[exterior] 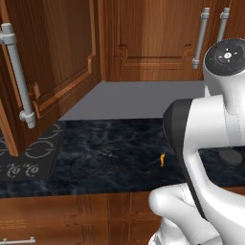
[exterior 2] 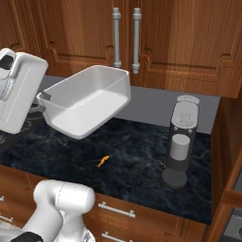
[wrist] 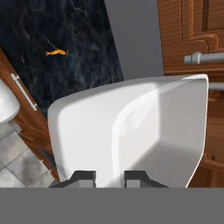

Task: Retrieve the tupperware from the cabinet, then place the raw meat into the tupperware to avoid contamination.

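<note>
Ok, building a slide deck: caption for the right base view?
Hand holds the white tupperware tilted above the dark counter, raw meat below.

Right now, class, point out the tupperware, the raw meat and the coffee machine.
tupperware [exterior 2: 87, 106]: right base view, on its white inner floor.
raw meat [exterior 2: 102, 161]: right base view, middle of the orange sliver.
coffee machine [exterior 2: 182, 137]: right base view, on its front.

Tub [exterior 2: 90, 101]: we see a white, empty, deep rectangular tub, tilted, held in the air above the surface.
Meat [exterior 2: 103, 161]: we see a tiny orange sliver lying on the dark surface, below the tub.
Cabinet [exterior: 52, 57]: reddish-brown wood, door swung open, grey bar handle.
</note>
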